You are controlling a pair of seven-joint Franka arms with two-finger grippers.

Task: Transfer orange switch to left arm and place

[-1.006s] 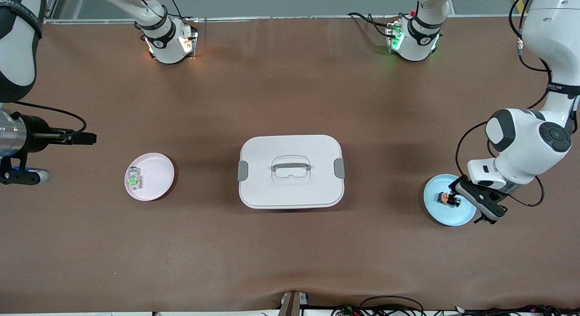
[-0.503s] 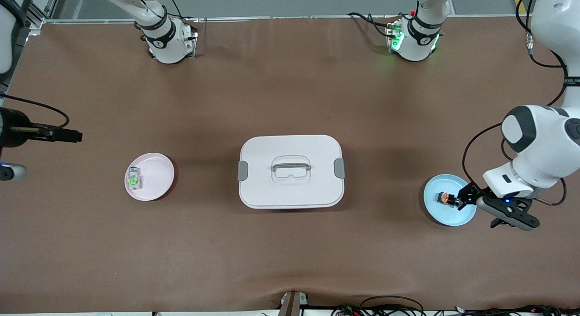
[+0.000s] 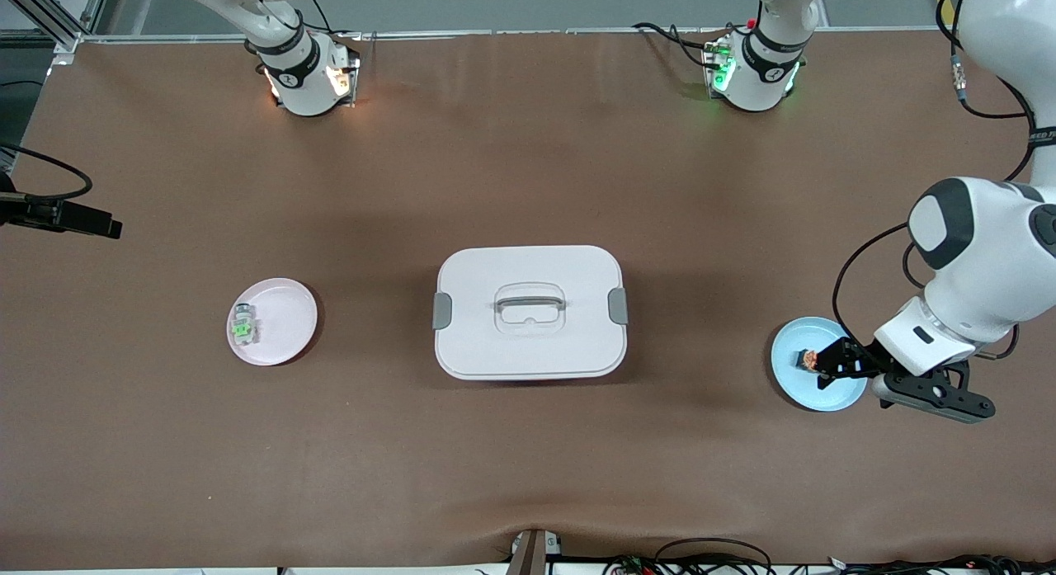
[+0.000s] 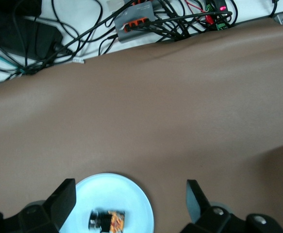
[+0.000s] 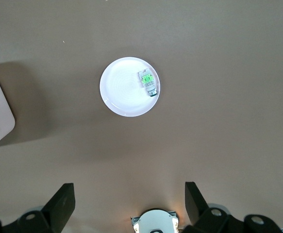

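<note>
The orange switch (image 3: pixel 807 359), a tiny black block with an orange mark, lies on a light blue plate (image 3: pixel 796 381) at the left arm's end of the table. My left gripper (image 3: pixel 828 365) is open over that plate, high above the switch and not touching it. In the left wrist view the switch (image 4: pixel 107 221) lies on the plate (image 4: pixel 131 191) below the open left gripper (image 4: pixel 130 196). The white box (image 3: pixel 529 311) sits mid-table. My right gripper (image 5: pixel 129 194) is open and empty, high over the right arm's end of the table, at the left edge of the front view.
A pink plate (image 3: pixel 285 315) holds a grey-white switch with a green centre (image 3: pixel 242 327) toward the right arm's end; the plate also shows in the right wrist view (image 5: pixel 122 92). Cables and a power strip (image 4: pixel 136 17) lie off the table edge near the blue plate.
The right arm has drawn back slightly toward the table's end. The left arm's wrist has swung outward while its gripper has risen high above the blue plate and the switch.
</note>
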